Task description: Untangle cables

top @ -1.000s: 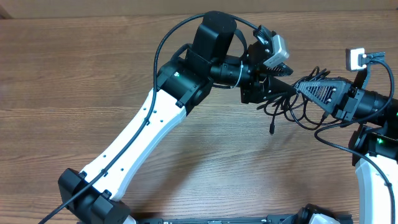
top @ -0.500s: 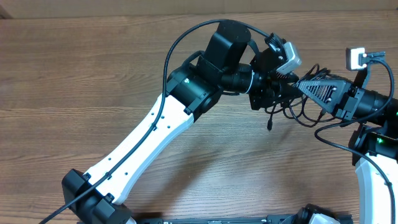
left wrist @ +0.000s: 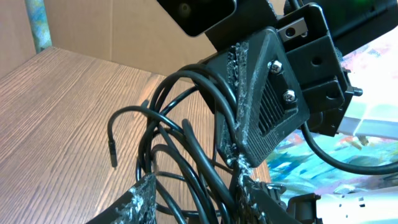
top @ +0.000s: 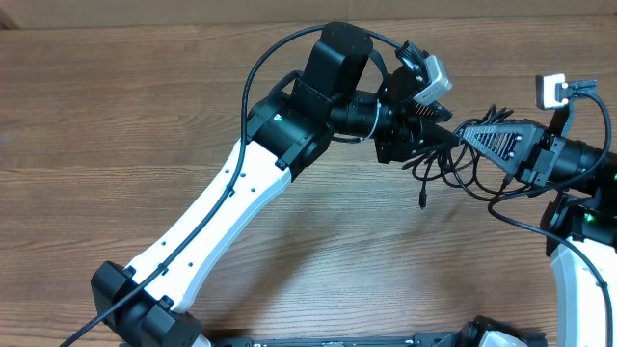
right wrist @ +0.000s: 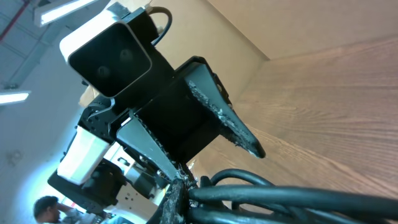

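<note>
Right tool [top: 461, 131] pinches cables [top: 439, 162]; left tool [top: 422, 137] wide, straddling strands. Close on one strand, then separate slowly.

Bottom edge crops cables [left wrist: 189, 146].

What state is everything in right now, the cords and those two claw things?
cables: tangled in loose loops, held up between the two grippers, one plug end dangling free.
right gripper: shut on the cables.
left gripper: fingers apart with strands running between them; whether it grips is unclear.
</note>
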### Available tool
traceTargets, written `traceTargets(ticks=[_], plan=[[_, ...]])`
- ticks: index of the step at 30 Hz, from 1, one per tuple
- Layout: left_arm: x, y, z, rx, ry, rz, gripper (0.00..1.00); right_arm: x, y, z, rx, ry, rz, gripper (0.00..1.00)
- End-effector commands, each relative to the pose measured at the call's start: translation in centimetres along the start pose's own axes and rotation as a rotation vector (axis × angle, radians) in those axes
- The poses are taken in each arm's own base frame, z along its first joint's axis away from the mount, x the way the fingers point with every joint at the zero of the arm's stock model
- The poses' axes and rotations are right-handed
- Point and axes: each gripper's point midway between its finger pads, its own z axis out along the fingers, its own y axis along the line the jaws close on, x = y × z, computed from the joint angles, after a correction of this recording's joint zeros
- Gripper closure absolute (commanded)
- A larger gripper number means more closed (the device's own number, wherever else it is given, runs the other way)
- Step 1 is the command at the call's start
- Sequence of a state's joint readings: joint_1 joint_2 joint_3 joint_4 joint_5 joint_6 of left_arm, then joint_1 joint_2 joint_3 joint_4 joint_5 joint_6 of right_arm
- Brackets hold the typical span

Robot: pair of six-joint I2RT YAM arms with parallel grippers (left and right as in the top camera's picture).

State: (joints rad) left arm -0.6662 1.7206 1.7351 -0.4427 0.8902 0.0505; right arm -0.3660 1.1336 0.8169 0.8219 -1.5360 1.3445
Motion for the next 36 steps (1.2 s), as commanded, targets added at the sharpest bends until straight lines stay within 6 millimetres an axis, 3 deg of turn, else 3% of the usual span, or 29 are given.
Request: traceTargets(ticks=[1,6,11,17,19,21,22,27,32,36], plan=[[0.7,1.6,0.8,-0.074,0.023,-0.021,0.57,0.6,1.6,0.1,-0.009,0.037,-0.047,0.96],[1.5,1.0,2.3,-0.053,0.045,-0.025,0.57,0.5,1.6,0.1,-0.009,0.036,-0.047,0.96],[3.9,2.0,4.6,-0.040,0.093,-0.075,0.63,0.6,1.6,0.1,-0.009,0.037,-0.048,0.96],[4.4,2.3,5.1,-0.029,0.099,-0.095,0.65,0.5,1.6,0.1,-0.008,0.034,-0.048,0.96],[4.4,2.4,5.1,-0.031,0.100,-0.096,0.71,0.5,1.6,0.1,-0.008,0.033,-0.047,0.96],[4.6,2.8,5.0,-0.056,0.106,-0.099,0.89,0.5,1.6,0.1,-0.008,0.033,-0.033,0.96],[5.0,3.6,4.9,-0.107,0.119,-0.106,0.96,0.5,1.7,0.1,-0.008,0.034,-0.035,0.96],[8.2,8.8,2.7,-0.432,0.239,-0.158,0.96,0.5,2.3,0.1,-0.007,0.033,-0.037,0.96],[11.1,10.5,0.3,-0.541,0.359,-0.182,0.96,0.3,3.0,0.1,-0.006,0.021,-0.051,0.96],[11.5,13.2,-2.8,-0.610,0.346,-0.250,0.96,0.3,3.0,0.1,-0.006,0.022,-0.031,0.96]])
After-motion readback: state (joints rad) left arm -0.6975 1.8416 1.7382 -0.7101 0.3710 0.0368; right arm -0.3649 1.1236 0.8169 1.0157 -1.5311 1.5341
